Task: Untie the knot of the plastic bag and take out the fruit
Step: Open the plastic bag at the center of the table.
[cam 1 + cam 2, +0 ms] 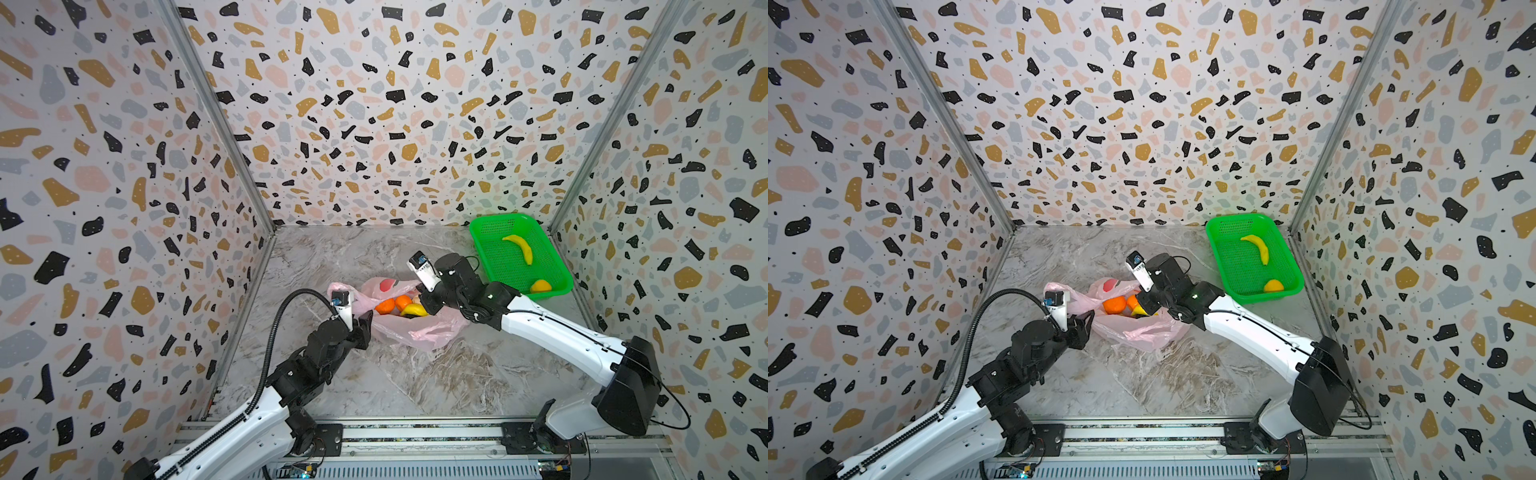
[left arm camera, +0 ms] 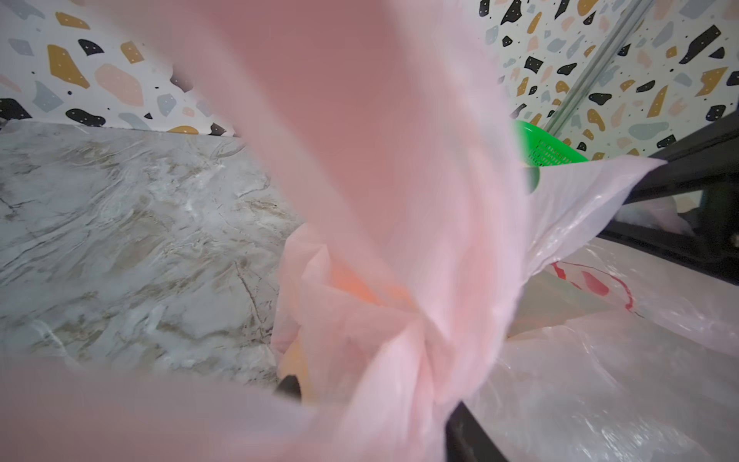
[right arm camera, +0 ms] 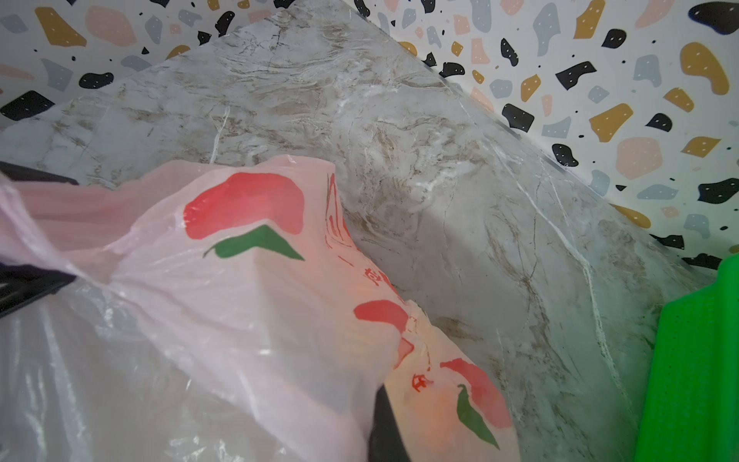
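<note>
In both top views the plastic bag lies mid-frame with its mouth agape and the fruit showing inside. The left gripper sits at the bag's left rim. The right gripper is at its right rim, clamped on the film.

In the left wrist view, pink film bunches between the left fingers; whether they pinch it cannot be told.

In the right wrist view, printed film drapes over one finger at the lower centre.

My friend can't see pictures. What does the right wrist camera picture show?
A thin pale pink plastic bag, printed with red shapes and green leaves, lies crumpled close to the camera on a grey marble table. One edge of a bright green basket shows nearby, and a speckled wall stands behind.
</note>
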`<state>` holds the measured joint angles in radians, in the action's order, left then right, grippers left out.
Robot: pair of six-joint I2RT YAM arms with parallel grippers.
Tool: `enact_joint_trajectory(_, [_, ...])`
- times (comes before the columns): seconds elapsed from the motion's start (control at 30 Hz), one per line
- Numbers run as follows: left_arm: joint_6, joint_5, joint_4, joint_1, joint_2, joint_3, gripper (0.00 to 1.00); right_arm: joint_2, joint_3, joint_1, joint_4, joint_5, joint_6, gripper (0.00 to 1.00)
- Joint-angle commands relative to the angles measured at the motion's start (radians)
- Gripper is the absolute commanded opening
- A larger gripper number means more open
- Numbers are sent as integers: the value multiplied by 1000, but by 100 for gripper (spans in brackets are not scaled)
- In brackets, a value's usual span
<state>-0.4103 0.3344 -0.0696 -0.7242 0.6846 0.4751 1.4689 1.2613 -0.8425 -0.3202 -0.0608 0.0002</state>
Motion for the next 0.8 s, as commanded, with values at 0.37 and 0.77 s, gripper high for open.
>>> enact_joint_trajectory(0.37, [-51,95,-128,-4,-97,36,5,-78,-25,58,29,-19,30,0])
enact_joint_trajectory(0.77, [105,-35,-81,-4,-79,90,100,-85,-38,53,58,69,2,0])
